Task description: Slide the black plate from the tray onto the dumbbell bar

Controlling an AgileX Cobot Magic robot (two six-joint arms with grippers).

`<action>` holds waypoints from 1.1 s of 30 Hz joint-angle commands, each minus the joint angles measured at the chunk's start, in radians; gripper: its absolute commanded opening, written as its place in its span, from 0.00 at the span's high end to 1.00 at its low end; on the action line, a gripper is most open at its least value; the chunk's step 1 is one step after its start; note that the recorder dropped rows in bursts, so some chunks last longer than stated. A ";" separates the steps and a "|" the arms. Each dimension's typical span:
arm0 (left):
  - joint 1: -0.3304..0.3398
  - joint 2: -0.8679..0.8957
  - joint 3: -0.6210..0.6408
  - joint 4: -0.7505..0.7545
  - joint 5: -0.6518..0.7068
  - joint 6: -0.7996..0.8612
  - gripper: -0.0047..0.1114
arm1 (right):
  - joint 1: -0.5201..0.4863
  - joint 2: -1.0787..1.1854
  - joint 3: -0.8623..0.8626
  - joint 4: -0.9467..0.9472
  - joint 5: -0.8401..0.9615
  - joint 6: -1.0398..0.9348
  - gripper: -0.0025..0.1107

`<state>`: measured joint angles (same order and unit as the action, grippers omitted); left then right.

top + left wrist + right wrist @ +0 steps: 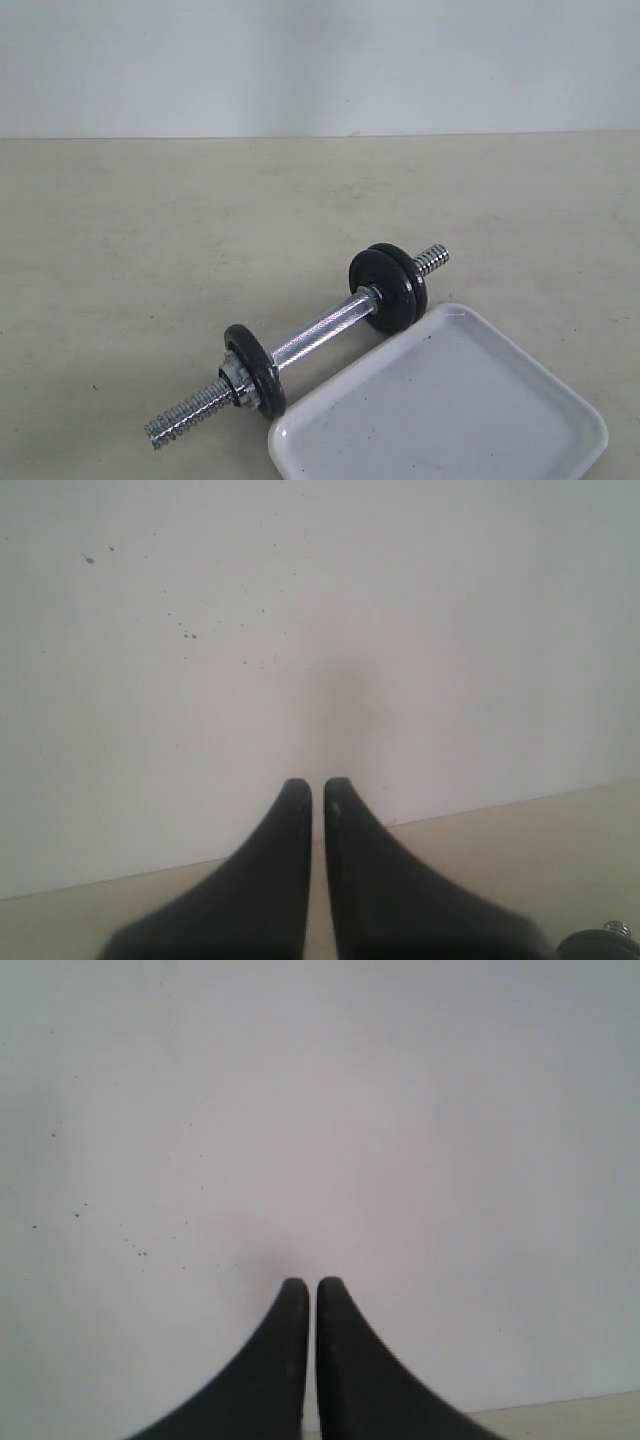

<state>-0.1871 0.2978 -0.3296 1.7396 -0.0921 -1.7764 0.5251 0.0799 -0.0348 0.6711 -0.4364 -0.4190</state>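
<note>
right jaws: black, tips pressed together | backdrop: white wall (400,1110), faint dark specks | tan tabletop (585,1415) strip meeting wall

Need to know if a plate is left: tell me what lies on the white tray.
The white tray shows only bare surface and a tiny dark speck; no disc. Its camera-side edge lies out of frame.

Stock on one desk (120,250): one dumbbell bar (320,335), three black discs (255,372) (390,302) (419,282), one silver nut (232,378), one white tray (440,400), two end effectors (317,790) (311,1290).
</note>
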 commanded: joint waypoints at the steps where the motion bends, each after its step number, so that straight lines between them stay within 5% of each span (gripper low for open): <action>1: 0.004 -0.001 0.003 -0.005 -0.005 -0.010 0.92 | -0.004 0.003 0.003 0.002 0.012 0.002 0.97; 6: 0.004 -0.001 0.003 -0.005 -0.010 -0.010 0.92 | -0.066 -0.020 0.003 0.000 0.133 -0.063 0.97; 15: 0.004 -0.007 0.005 -0.005 -0.010 -0.010 0.92 | -0.466 -0.080 0.031 -0.002 0.514 -0.190 0.97; 25: 0.004 -0.006 0.005 -0.005 -0.010 -0.010 0.92 | -0.465 -0.080 0.035 -0.002 0.431 -0.211 0.97; 27: 0.004 -0.006 0.005 -0.005 -0.010 -0.010 0.92 | -0.444 -0.080 0.035 -0.173 0.421 -0.092 0.97; 28: 0.004 -0.006 0.005 -0.005 -0.008 -0.010 0.92 | -0.444 -0.080 0.035 -0.563 0.428 0.276 0.97; 30: 0.004 -0.006 0.005 -0.005 -0.013 -0.010 0.92 | -0.444 -0.080 0.035 -1.025 0.436 0.746 0.97; 33: 0.004 -0.006 0.005 -0.005 -0.012 -0.010 0.92 | -0.444 -0.080 0.035 -0.870 0.544 0.540 0.97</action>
<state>-0.1871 0.2965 -0.3279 1.7396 -0.0962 -1.7764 0.0801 0.0057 0.0005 -0.2285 0.0375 0.1908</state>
